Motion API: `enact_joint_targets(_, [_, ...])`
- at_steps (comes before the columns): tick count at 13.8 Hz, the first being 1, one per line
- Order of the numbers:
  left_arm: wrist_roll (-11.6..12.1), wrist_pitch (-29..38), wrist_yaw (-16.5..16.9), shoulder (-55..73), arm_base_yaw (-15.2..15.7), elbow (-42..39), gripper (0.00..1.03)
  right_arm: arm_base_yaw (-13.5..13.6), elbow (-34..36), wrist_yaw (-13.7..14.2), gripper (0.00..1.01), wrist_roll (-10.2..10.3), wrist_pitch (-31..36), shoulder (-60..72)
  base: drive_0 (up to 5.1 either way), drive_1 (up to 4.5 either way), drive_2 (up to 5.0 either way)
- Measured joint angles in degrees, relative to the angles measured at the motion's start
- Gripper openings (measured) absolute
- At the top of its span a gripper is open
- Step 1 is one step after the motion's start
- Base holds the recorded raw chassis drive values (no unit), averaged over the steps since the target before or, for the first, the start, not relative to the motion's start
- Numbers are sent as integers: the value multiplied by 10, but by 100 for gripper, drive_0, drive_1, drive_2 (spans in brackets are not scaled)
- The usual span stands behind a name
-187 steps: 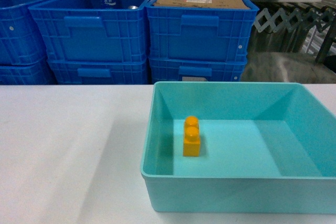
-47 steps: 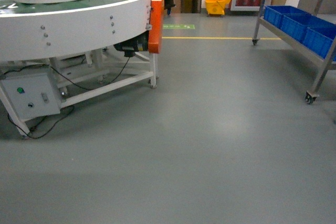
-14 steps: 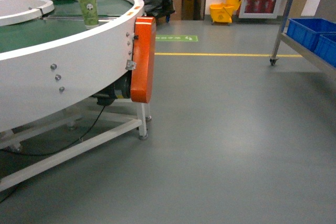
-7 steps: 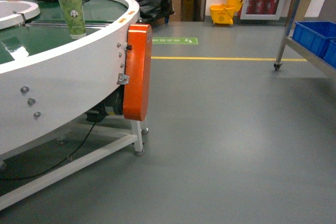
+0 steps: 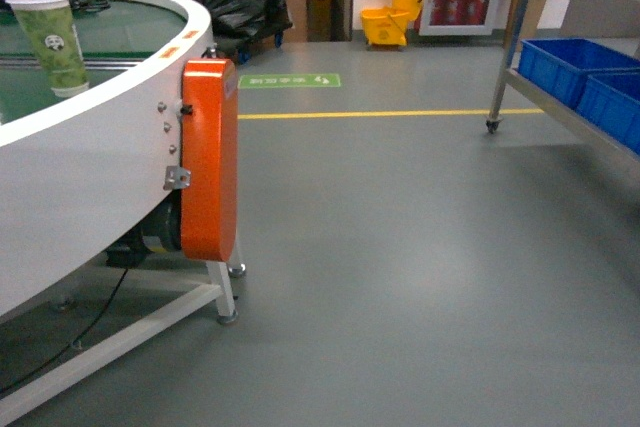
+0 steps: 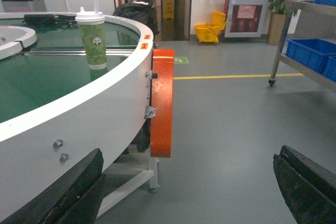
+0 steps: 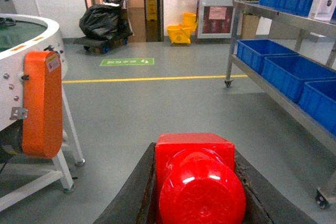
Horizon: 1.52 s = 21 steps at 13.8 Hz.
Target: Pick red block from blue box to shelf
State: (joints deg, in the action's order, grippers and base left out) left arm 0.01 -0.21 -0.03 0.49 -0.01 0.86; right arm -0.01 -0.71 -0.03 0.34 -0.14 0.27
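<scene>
While the red block (image 7: 202,182) sits clamped between the two dark fingers of the right pincer (image 7: 197,192), with its round stud turned toward the wrist camera, the robot is in the carrying step: the block is out of the blue box, which no view shows, and it is not yet on the shelf (image 7: 283,19). The shelf stands ahead of the right pincer and to its right side, a steel rack on caster wheels with dark blue crates (image 7: 294,72) on its lower tier. It is apart from the pincer, with bare grey floor (image 5: 400,247) between them.

The left pincer (image 6: 194,192) carries nothing; its two black fingers stand wide apart at the bottom corners of its own view. Ahead of it and to its left is a round white conveyor bench (image 6: 79,114) with an orange cover (image 6: 161,103) and a green paper cup (image 6: 94,38) on its top.

It seems that the next move calls for the base to turn more to the right and roll closer to the shelf. Then the right arm should lift the block over a free part of a tier, not over the crates, and only there release its grip. The free places on the tiers are hard to judge from here.
</scene>
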Motion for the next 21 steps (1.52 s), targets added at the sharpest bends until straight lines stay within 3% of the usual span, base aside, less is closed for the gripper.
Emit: enact_joint_targets(21, [0, 0, 0, 0, 0, 0, 98, 0, 0, 0, 28, 0, -1, 0, -138, -138, -138])
